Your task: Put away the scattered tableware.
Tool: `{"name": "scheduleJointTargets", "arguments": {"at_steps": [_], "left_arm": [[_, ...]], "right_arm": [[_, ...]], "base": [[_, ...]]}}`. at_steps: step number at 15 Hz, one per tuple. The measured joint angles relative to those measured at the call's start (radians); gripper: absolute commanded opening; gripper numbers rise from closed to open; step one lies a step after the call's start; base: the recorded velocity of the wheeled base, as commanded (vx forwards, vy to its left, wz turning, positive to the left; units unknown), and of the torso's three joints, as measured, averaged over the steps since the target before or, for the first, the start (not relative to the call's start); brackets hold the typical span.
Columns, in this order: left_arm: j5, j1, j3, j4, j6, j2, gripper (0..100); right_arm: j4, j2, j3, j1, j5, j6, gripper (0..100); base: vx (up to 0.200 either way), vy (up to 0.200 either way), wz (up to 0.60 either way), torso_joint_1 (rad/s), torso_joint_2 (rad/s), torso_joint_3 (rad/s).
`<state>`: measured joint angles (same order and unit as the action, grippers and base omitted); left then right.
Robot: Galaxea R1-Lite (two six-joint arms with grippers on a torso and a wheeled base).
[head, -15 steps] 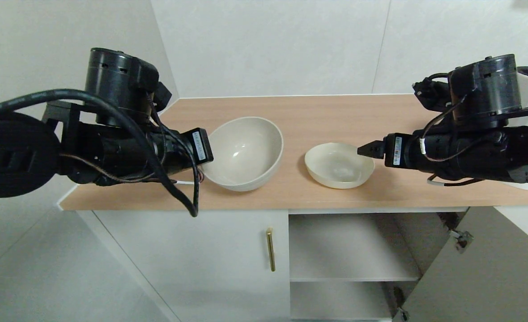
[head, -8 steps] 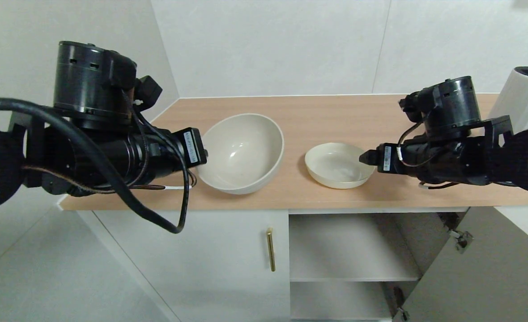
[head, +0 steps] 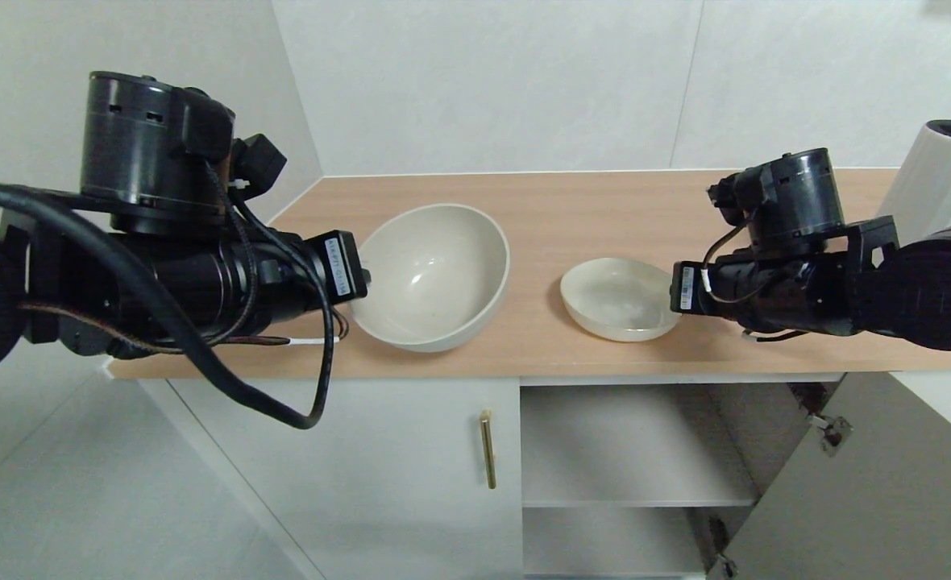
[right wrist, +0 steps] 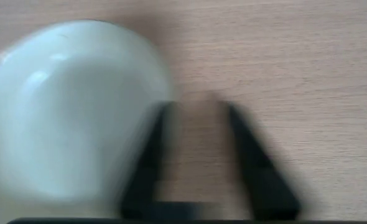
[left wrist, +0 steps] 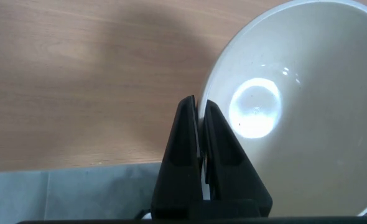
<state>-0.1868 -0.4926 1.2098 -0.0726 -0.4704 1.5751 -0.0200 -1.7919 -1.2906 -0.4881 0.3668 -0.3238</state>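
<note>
Overhead first, in the head view, the bench [head: 604, 201] crosses the middle of the frame, with the big bowl [head: 435, 274] left of centre and the small bowl [head: 616, 300] right of centre, both on the wood and apart from each other. The left gripper [head: 361, 278] comes in from the left edge and meets the big bowl's near rim. The right gripper [head: 677, 290] comes in from the right and ends at the small bowl's right rim. A white cylinder [head: 939, 173] stands at the right edge. Below the bench, an open cupboard [head: 637, 435] fills the lower centre, with a shelf [head: 637, 503] inside and a brass handle [head: 487, 449] on the closed door to its left. Next, in the left wrist view, the left gripper [left wrist: 199, 104] has its fingers pinched onto the big bowl's [left wrist: 301, 99] rim. Last, the right wrist view is blurred, yet the right gripper's [right wrist: 197, 112] fingers stand clearly parted and hold nothing, one finger at the small bowl's [right wrist: 65, 106] rim, the other over bare bench [right wrist: 295, 74].
</note>
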Motion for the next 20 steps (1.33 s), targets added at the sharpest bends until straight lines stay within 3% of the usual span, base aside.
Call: {"name": "scheduleJointTargets", "arguments": {"at_steps": [8, 9, 13, 20], "left_arm": [[0.001, -0.023, -0.042, 0.026, 0.001, -0.05, 0], [0.002, -0.028, -0.076, 0.074, 0.013, -0.073, 0], [0.006, -0.036, -0.252, 0.215, 0.121, -0.152, 0], [0.021, -0.03, -0.506, 0.228, 0.14, -0.317, 0]], "right_arm": [[-0.001, 0.047, 0.032, -0.007, -0.04, -0.038, 0], [0.0, 0.072, 0.06, -0.009, -0.055, -0.04, 0], [0.007, 0.193, 0.15, -0.026, -0.136, -0.036, 0], [0.011, 0.446, 0.434, -0.1, -0.162, -0.033, 0]], "base": [[0.0, 0.0, 0.0, 0.0, 0.0, 0.0], [0.0, 0.0, 0.0, 0.0, 0.0, 0.0], [0.0, 0.0, 0.0, 0.0, 0.0, 0.0], [0.0, 0.0, 0.0, 0.0, 0.0, 0.0]]}}
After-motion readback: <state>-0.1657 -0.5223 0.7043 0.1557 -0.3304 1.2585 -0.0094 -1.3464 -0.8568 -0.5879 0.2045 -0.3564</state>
